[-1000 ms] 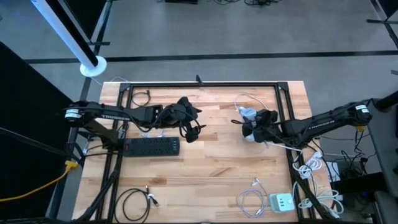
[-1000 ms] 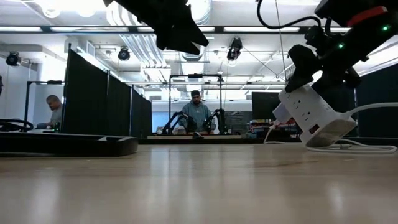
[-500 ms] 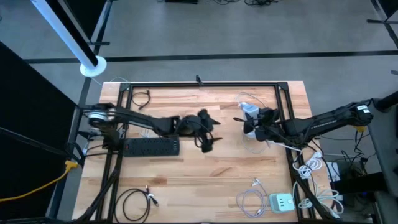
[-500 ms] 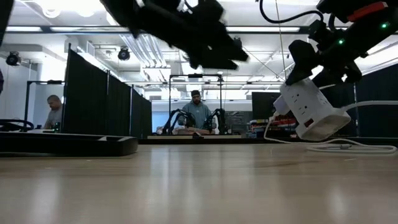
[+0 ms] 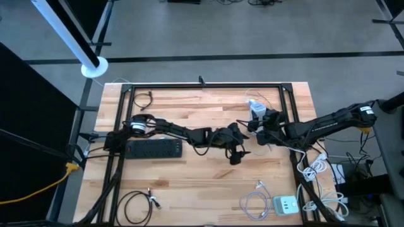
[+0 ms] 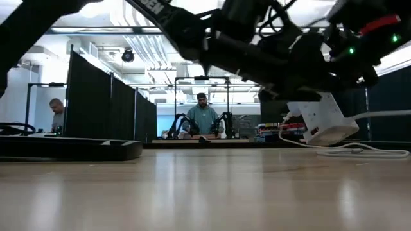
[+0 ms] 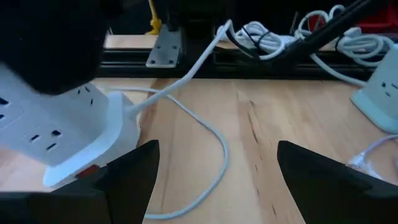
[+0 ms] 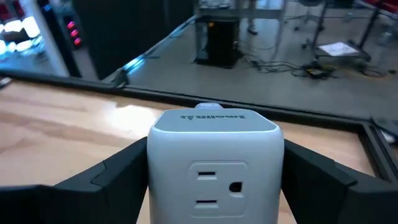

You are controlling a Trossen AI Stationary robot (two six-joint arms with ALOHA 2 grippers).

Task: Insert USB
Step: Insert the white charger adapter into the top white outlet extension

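right hand (image 8: pixel 214 186) pinching white power cube (image 8: pixel 215 155), lifted off tabletop (image 5: pixel 208 173) | left hand (image 7: pixel 214 180) spread, empty, cube just ahead beside it | no USB plug held: fetch cable first, keep cube steady

The wooden worktop (image 5: pixel 208 189) fills the middle of the frame. The left arm stretches from the left edge across to the centre, and its claw (image 5: pixel 236 154) sits just right of centre, pointing toward the lower right. The right arm comes in from the right edge, and its claw (image 5: pixel 257 123) grips a white power cube (image 5: pixel 257 110) in the upper right of the worktop, its white cord (image 5: pixel 275 148) trailing toward the right. A black power strip (image 5: pixel 154 149) lies at left, under the left arm. At the lower left lies a coiled black cable (image 5: pixel 136 205); at the lower right, a white cable (image 5: pixel 254 202) lies beside a small mint-green power cube.
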